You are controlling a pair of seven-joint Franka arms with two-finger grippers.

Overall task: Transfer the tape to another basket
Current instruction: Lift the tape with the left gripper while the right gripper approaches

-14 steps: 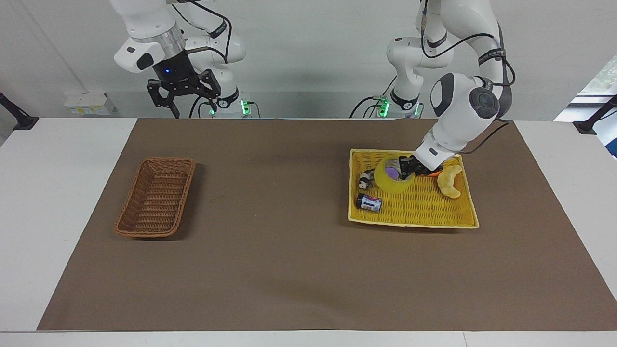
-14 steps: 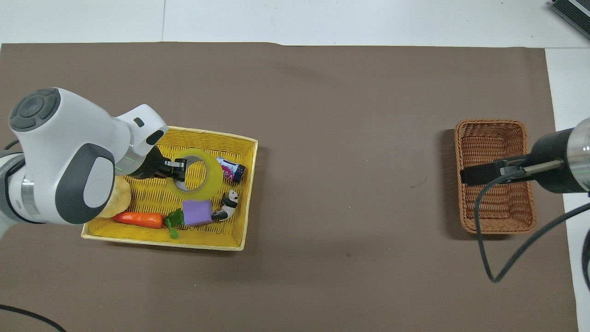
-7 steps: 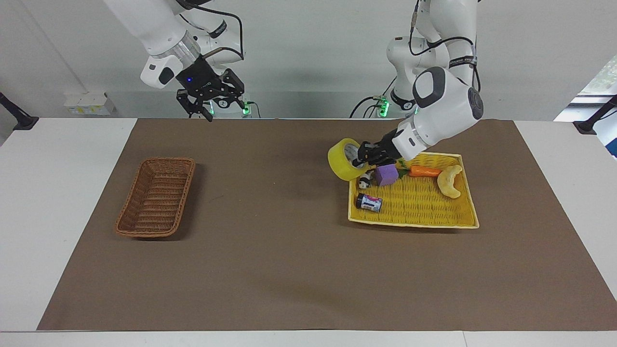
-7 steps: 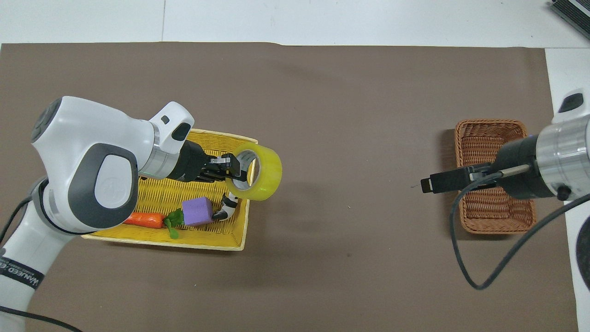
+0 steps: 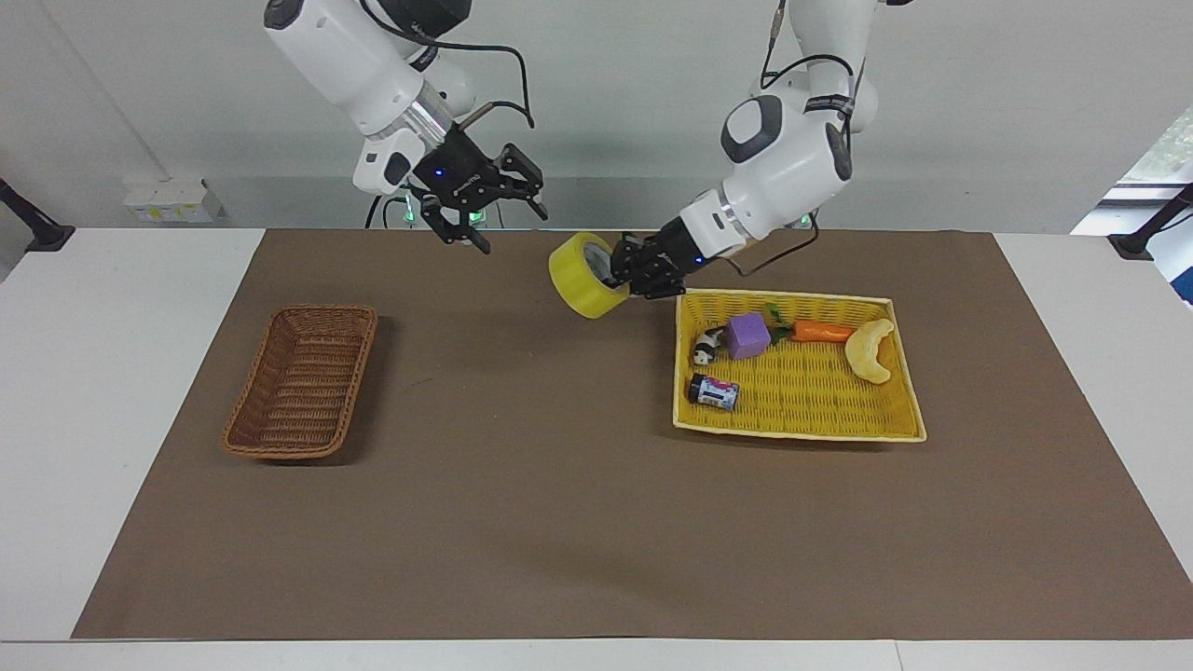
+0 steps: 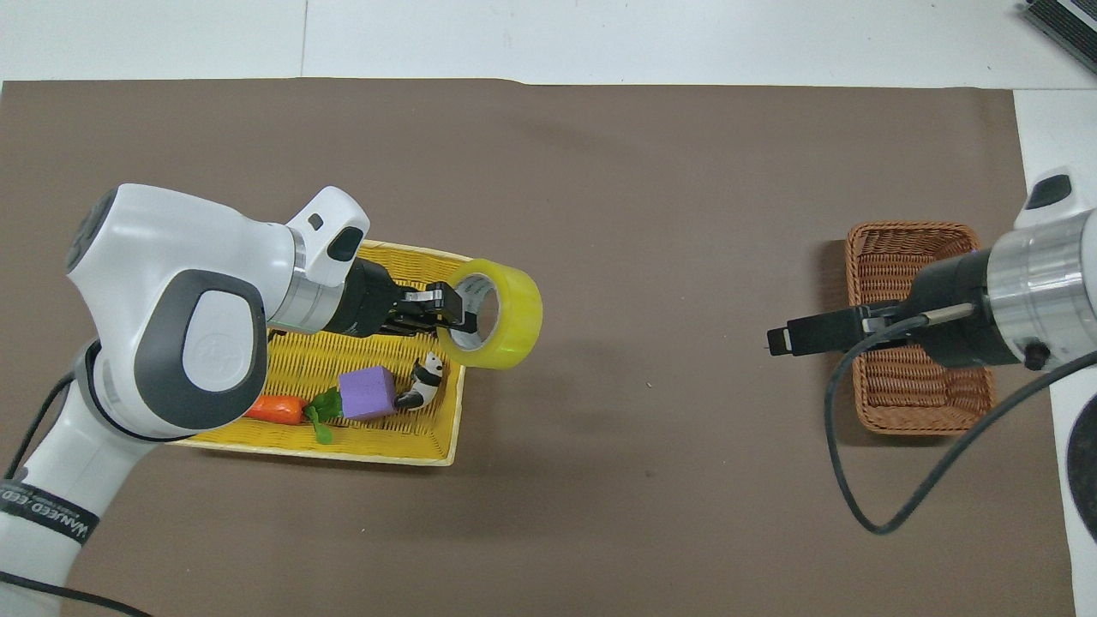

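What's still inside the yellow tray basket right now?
In the yellow tray basket: purple cube, carrot, panda figure, small can, pale crescent piece. Overhead, the left arm covers part.

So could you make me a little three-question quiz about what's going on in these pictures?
1. True or false: the tape already lies in the brown wicker basket.
2. Which gripper holds the tape? A) left gripper B) right gripper C) neither
3. Fill in: the purple cube sits in the ____ basket, beside the panda figure and the toy carrot.

Key
1. False: the tape is up in the air over the brown mat, just outside the yellow basket.
2. A. The right gripper is open, above the mat.
3. yellow
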